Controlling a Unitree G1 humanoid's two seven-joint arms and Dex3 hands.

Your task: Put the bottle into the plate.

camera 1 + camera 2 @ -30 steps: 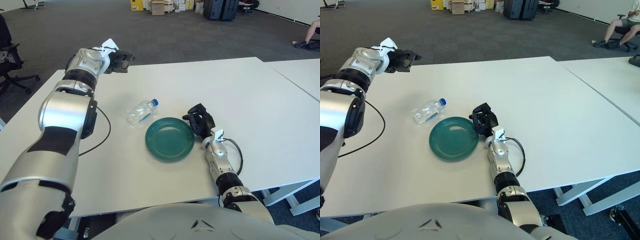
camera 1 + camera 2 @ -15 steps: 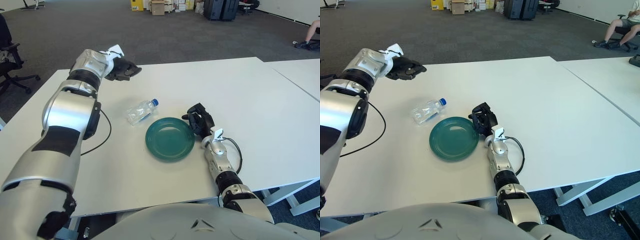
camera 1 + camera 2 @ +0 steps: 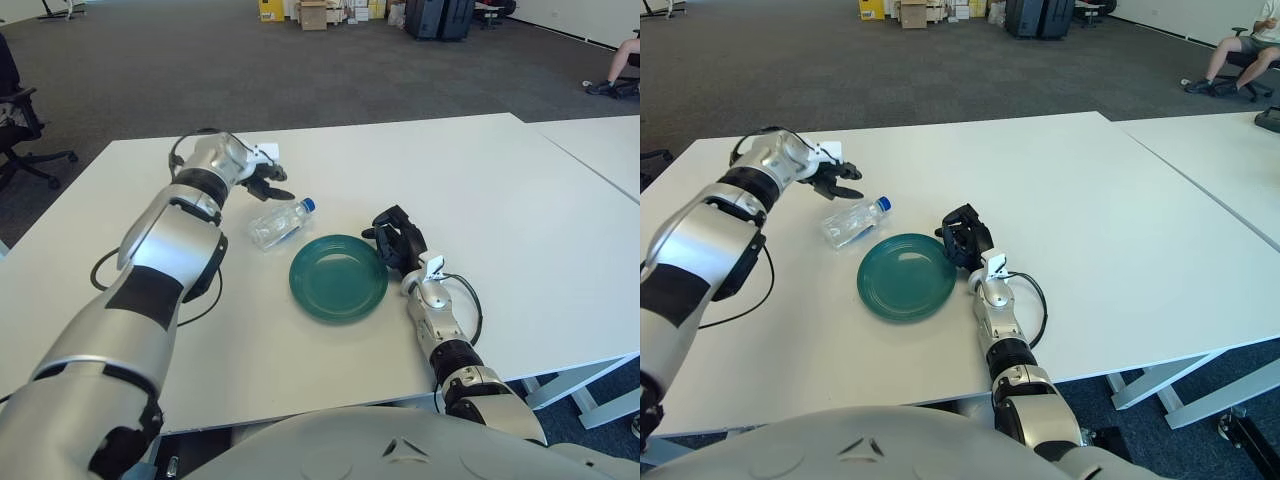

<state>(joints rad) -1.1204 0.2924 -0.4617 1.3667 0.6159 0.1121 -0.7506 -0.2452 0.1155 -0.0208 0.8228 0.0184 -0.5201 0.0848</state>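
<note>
Grey office carpet and stacked boxes lie behind a white worktop (image 3: 520, 200) where a humanoid robot reaches for its target. A clear plastic bottle with a blue cap (image 3: 280, 221) lies on its side, cap pointing toward one o'clock, just off the rim of a round dark-green plate (image 3: 339, 277) at the plate's ten o'clock; the two are near but apart. The left hand (image 3: 268, 184) hovers just beyond the bottle at about eleven o'clock from it, dark fingers (image 3: 281, 194) spread and holding nothing, not touching the bottle. The right hand (image 3: 396, 238) shows just beside the plate's rim at three o'clock, fingers loosely curled and empty, idle. A black cable (image 3: 205, 285) loops on the worktop at the plate's nine o'clock. By appearances the reach is under way and the grasp not yet made; the next move calls for lowering the left hand over the bottle's body, closing around it, then carrying it toward four o'clock onto the plate.
</note>
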